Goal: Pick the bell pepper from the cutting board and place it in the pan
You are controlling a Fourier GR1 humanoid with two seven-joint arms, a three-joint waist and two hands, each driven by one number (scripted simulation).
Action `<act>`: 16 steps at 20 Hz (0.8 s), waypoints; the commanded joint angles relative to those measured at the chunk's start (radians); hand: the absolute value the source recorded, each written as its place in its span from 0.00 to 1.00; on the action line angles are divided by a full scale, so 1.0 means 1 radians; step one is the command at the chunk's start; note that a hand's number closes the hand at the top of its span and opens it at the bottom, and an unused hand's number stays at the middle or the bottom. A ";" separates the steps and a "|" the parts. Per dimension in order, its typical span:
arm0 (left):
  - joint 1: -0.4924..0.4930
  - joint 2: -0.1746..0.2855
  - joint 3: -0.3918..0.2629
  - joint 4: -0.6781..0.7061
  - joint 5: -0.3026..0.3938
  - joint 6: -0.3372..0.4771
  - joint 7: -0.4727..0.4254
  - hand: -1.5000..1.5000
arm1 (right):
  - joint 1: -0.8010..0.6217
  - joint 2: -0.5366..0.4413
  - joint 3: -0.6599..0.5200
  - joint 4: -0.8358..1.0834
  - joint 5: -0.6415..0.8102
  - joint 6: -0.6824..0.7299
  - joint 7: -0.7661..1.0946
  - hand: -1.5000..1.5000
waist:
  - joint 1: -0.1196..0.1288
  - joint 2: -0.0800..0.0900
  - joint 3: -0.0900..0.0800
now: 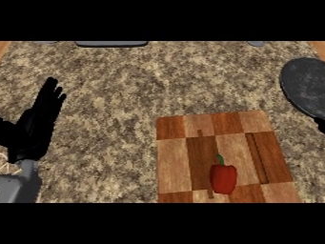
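Since the pepper (223,178) lay on the board (186,143), at its near edge, stem pointing away, well right of the open left robot hand (36,125) and nearer the pan (312,88), I judged the unseen right robot hand better placed.

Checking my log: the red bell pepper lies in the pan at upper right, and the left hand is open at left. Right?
No. The head view shows the bell pepper on the cutting board, near its lower edge, not in the pan at upper right. The left hand is open at left.
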 commanded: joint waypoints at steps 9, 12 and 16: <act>-0.068 -0.007 0.007 0.041 -0.006 -0.035 0.029 0.50 | -0.340 -0.116 0.298 0.007 0.187 0.260 0.455 0.00 | 0.042 0.009 -0.001; -0.038 -0.020 -0.002 0.026 -0.011 -0.038 0.001 0.50 | -0.321 -0.125 0.413 -0.001 0.178 0.370 0.546 0.00 | 0.044 0.007 -0.002; -0.049 -0.015 0.008 -0.017 -0.020 -0.007 0.071 0.50 | -0.431 -0.093 0.453 0.016 0.102 0.511 0.675 0.00 | 0.032 0.004 -0.001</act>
